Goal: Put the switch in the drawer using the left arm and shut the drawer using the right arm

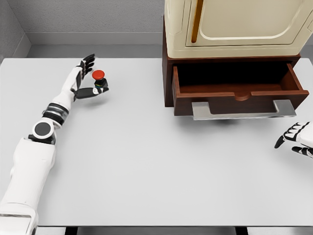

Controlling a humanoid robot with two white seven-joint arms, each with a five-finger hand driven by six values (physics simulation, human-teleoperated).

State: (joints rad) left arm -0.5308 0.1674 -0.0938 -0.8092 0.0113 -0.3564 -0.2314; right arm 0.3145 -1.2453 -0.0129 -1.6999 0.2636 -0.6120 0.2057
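The switch [99,81], a small dark box with a red push-button on top, stands upright on the white table [146,166] at the far left. My left hand [92,78] is right beside it on its left. The fingers [88,63] are spread behind it and the thumb [93,92] reaches along its front base, not closed around it. The brown wooden drawer [234,93] is pulled out, its dark inside empty, with a grey metal handle [243,110] on its front. My right hand [297,138] rests open at the right edge, below and right of the handle.
The drawer belongs to a brown cabinet [167,73] at the back right, and a cream-coloured appliance [234,24] sits on top of it. A grey wall runs behind the table.
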